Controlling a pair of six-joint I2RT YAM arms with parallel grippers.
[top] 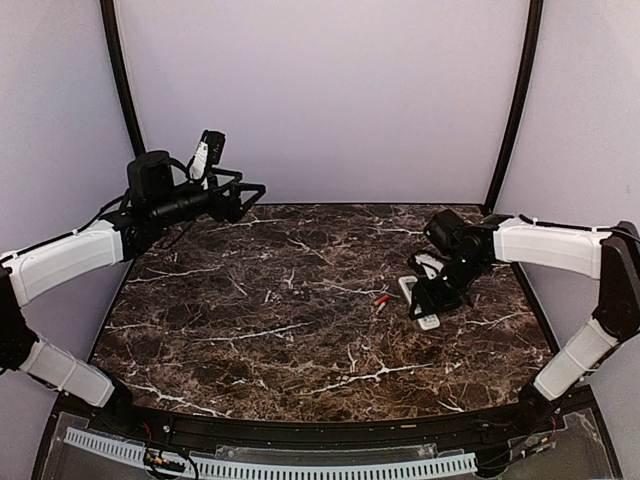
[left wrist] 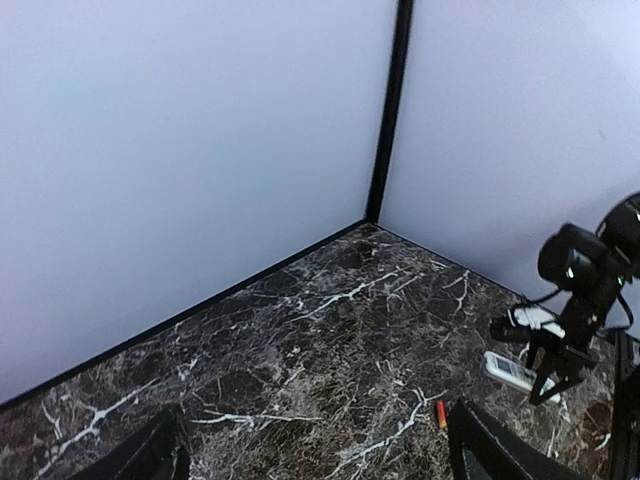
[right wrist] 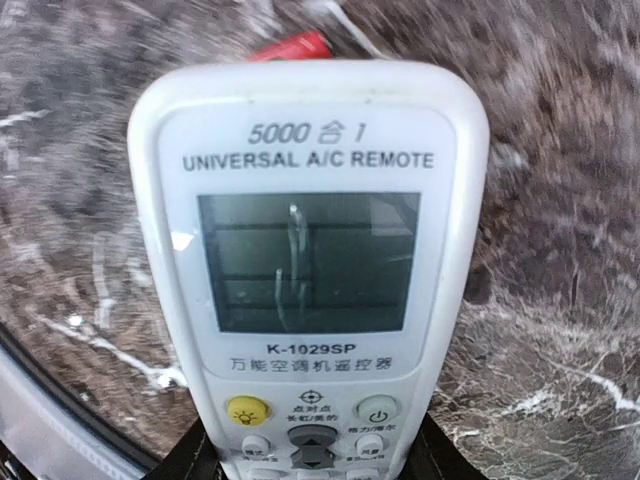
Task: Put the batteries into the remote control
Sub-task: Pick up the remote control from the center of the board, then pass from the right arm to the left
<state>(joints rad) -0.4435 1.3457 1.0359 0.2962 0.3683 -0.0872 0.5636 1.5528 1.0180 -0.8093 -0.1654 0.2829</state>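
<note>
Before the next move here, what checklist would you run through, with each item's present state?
1. Right gripper holding the slim white rectangular remote control: ok, jaws flank its long sides.
2. Battery recess exposed: not ok, the display side faces the wrist camera and the back is hidden.
3. Small red cylindrical battery close by: ok, it lies on the dark marble table beside the remote.
4. Second battery located: ok, it lies right beside the red one.
5. Left gripper free: ok, jaws open, raised far from the remote.
</note>
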